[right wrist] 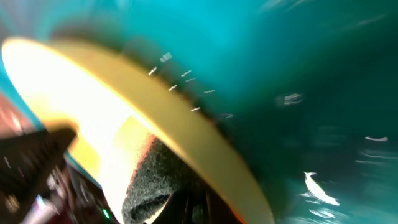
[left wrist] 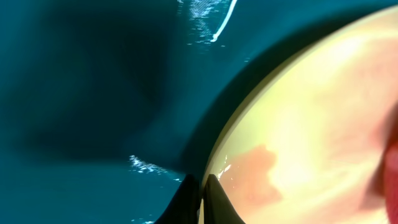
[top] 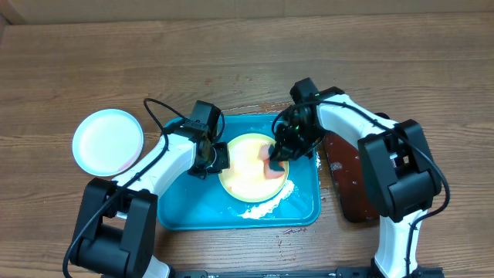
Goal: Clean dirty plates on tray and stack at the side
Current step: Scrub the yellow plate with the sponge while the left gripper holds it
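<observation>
Left gripper pinching rim of pale yellow round plastic plate on turquoise rectangular plastic tray, right gripper clamped on pink sponge

tray: turquoise blue
plate: pale yellow, pink-red smear
left plate: light blue, whitish middle
dark tray: brown-black
table: brown wood grain

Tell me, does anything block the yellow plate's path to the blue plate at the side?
Only the rim of the tray and the left arm, whose left tool grips the yellow plate; nothing else before the blue plate.
</observation>
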### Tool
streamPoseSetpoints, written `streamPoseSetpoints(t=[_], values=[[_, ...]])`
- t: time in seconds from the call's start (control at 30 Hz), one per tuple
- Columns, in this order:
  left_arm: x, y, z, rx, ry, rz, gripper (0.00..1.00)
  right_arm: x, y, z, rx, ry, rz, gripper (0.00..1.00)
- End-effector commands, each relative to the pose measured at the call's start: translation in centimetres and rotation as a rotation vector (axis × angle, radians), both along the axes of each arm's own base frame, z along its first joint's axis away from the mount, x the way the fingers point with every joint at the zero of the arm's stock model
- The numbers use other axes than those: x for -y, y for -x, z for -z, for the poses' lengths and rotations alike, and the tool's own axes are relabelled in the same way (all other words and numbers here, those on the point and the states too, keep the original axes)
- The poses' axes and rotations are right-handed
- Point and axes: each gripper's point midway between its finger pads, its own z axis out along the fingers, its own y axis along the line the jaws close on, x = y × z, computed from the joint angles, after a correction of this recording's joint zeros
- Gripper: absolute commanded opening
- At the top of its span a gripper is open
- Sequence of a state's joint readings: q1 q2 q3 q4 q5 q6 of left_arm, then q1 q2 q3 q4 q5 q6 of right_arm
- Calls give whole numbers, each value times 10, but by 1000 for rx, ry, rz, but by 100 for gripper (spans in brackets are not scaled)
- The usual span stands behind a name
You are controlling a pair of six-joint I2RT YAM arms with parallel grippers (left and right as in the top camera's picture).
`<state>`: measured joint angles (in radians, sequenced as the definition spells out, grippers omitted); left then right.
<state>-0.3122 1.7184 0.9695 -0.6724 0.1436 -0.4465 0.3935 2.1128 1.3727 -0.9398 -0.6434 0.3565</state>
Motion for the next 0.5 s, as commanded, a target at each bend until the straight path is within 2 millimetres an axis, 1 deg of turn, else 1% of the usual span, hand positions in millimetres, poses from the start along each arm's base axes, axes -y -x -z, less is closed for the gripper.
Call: streamPoseSetpoints(t=[0.0,0.17,0.27,0.4,0.43,0.47], values=[[-18,0,9,-11,-71,-58,4,-21,37,7,-3,-138,-218,4],[-17,-2,8,-3,-67,-65,5,-46,61,3,-22,-174,-294,4],[-17,-3,8,1,-65,-65,5,-62,70,1,-26,-192,-311,4],[-17,-3,8,0,-66,-65,4,-82,70,-2,-17,-223,-290,4],[-17,-3,8,0,-66,-65,4,-87,68,-2,-12,-233,-277,4],[-17,-3,8,0,-66,-65,5,-96,61,-4,-7,-242,-235,4]])
